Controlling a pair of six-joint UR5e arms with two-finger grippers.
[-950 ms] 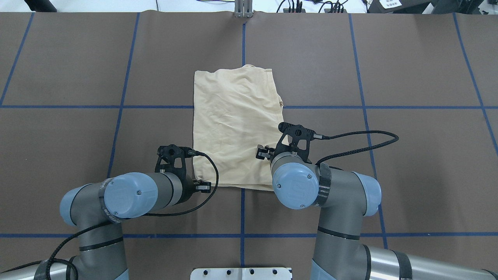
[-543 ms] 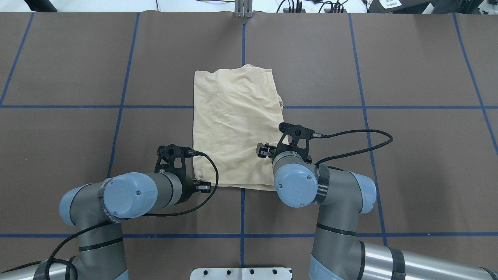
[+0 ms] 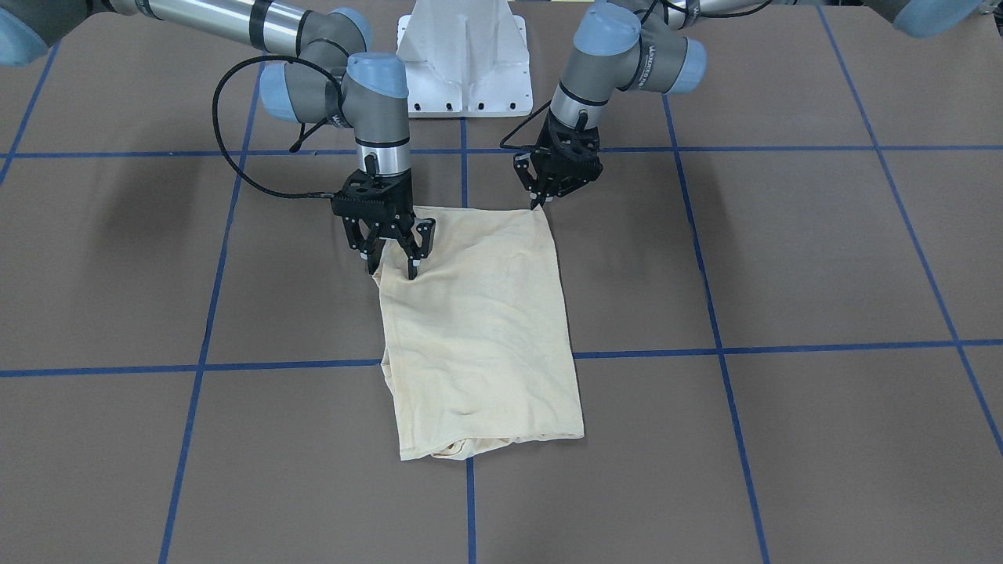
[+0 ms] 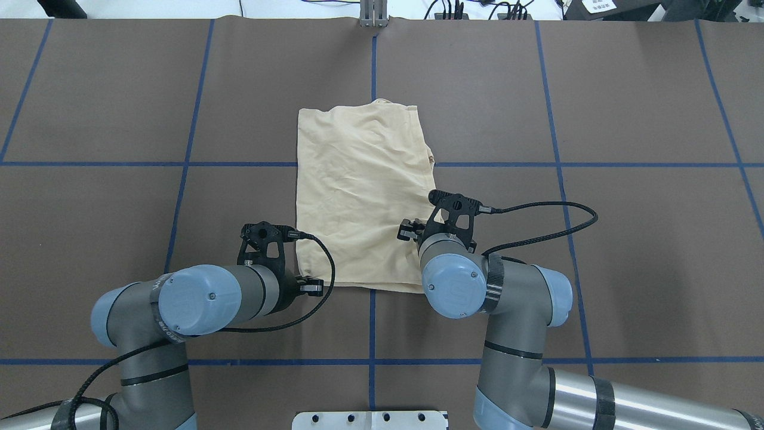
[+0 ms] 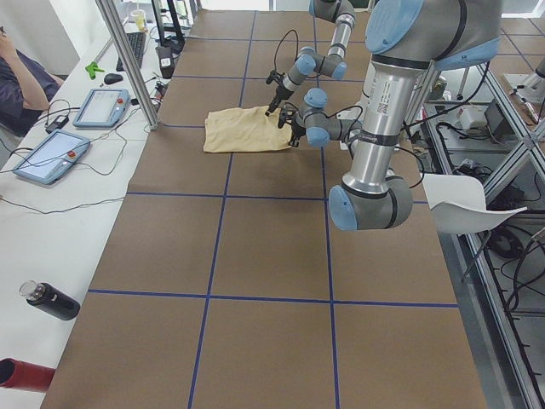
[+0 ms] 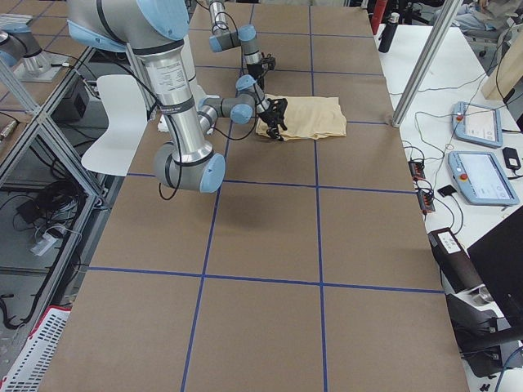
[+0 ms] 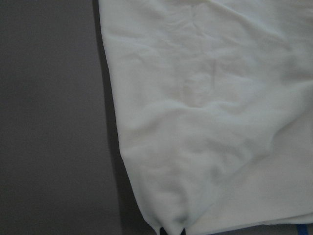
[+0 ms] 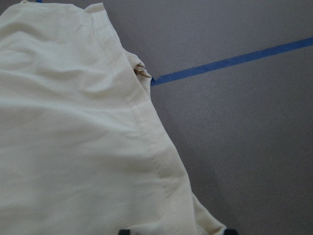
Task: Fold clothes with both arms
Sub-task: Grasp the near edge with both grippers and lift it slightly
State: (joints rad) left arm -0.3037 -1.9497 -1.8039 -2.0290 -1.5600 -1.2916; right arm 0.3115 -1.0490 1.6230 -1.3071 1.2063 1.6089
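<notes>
One shirt (image 3: 482, 329), flat on table (image 3: 783, 258), folded to a narrow rectangle.

Front view: right gripper (image 3: 390, 270) at the shirt's 11 o'clock corner, jaws spread astride the edge, nothing pinched; probably lining up a grab. Left gripper (image 3: 539, 205) at the 1 o'clock corner, tips together, apparently clamping fabric.

Overhead: wrists at the shirt's 7 and 5 o'clock corners. Matched corners, so likely set up for an end-over-end fold.

Side views: too small to judge jaws.

Left wrist cam: cloth drawn to a point at closed tips, 6 o'clock.

Right wrist cam: tips wide apart, corner between them.

Count: one shirt, two grippers, one table.
</notes>
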